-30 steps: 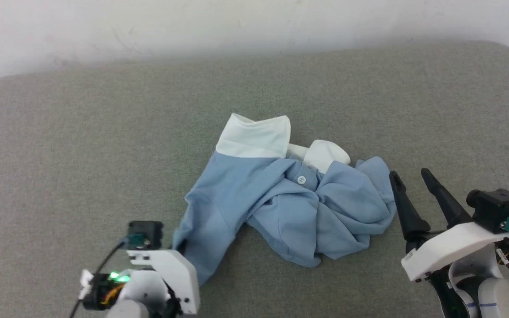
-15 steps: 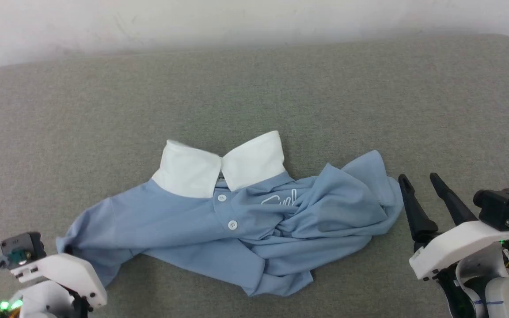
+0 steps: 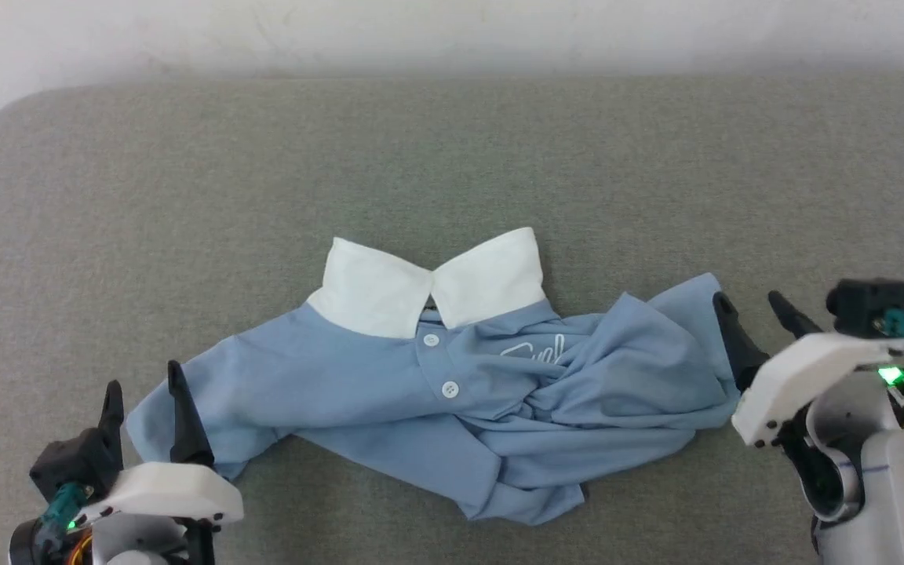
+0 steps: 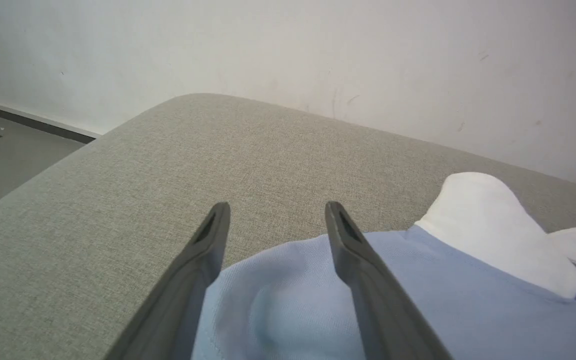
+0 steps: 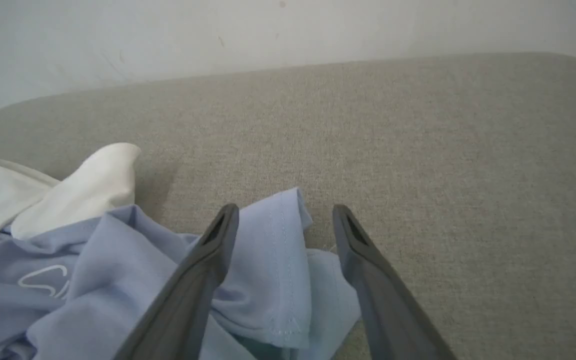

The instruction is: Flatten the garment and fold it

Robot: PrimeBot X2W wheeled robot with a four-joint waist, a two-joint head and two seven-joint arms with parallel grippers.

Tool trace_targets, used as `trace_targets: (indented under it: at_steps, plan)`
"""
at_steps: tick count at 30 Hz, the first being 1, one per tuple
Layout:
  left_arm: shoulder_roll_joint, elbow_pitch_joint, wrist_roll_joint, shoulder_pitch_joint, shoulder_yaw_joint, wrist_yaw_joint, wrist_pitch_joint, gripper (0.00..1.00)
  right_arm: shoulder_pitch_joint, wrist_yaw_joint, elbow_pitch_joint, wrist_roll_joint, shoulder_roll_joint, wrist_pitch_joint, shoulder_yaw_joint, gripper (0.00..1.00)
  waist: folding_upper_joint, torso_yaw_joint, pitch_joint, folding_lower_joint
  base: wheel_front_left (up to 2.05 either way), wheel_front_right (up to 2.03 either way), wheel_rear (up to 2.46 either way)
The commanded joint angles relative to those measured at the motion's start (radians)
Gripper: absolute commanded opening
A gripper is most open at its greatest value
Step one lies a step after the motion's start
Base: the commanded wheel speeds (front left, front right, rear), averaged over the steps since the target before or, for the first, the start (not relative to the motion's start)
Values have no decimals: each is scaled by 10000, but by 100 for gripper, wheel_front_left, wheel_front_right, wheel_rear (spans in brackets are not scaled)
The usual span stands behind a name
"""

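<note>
My left gripper (image 3: 144, 377) has just let go: its fingers, pinched shut a moment ago, now stand spread over the left sleeve end I dragged outward. The garment (image 3: 389, 392) lies mid-cushion (image 3: 185, 196), collar (image 3: 436, 282) up, left half smoothed, right half still twisted. My right gripper (image 3: 749, 298) is coming down, fingers spread astride the right sleeve hem (image 5: 283, 235), likely my next pull

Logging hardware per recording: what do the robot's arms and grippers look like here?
Both the left gripper and right gripper have two long, dark, tapered fingers on a white shell, with a black camera block, teal connector and green light. The right forearm is pale grey with a blue line.
</note>
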Motion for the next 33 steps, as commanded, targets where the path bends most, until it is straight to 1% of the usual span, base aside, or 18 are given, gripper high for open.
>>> trace_targets:
  at_steps: [1,5,9,10,12,14,17,22,25,28,32,33]
  plan:
    - [-43,105,156,-262,-81,-70,-312,100,-299,-9,434,-63,20,454,-87,100,0,185,56,0,0,0,0]
    - [-113,415,252,-545,-340,-169,-729,100,-1141,-9,1680,-272,20,1974,-353,100,0,478,126,0,0,0,0]
    - [-160,658,275,-709,-541,-263,-868,100,-1751,-9,2515,-173,20,3189,-315,100,0,739,212,0,0,0,0]
    - [-169,705,274,-733,-579,-283,-891,100,-1878,-9,2665,-107,20,3448,-261,56,0,790,229,0,0,0,0]
    - [-186,790,254,-756,-621,-299,-923,100,-2133,-9,2797,-90,20,3725,-166,0,0,875,262,0,0,0,0]
    - [-196,855,237,-773,-645,-302,-946,100,-2420,-9,2788,-94,20,3791,-110,0,0,921,294,0,0,0,0]
    - [-199,934,208,-799,-666,-319,-968,100,-2957,-9,2669,-319,-34,3437,-263,0,0,958,336,0,0,0,0]
    - [-184,1004,186,-897,-721,-350,-989,100,-4043,-9,2697,-908,-536,2200,-789,0,0,995,429,0,0,0,0]
    - [-191,1027,183,-969,-809,-384,-997,100,-4561,-9,3028,-1366,-946,1417,-1328,0,0,1030,485,0,0,0,0]
    - [-202,1056,171,-1026,-918,-431,-1000,100,-4844,-9,3627,-1821,-1315,905,-2113,0,0,1078,544,0,0,0,0]
    - [-207,1125,150,-1090,-1031,-479,-992,100,-4710,-9,4451,-2383,-1495,828,-3351,0,0,1161,598,0,0,0,0]
    - [-207,1125,150,-1090,-1031,-479,-992,100,-4710,-9,4451,-2383,-1495,828,-3351,0,0,1161,598,0,0,0,0]
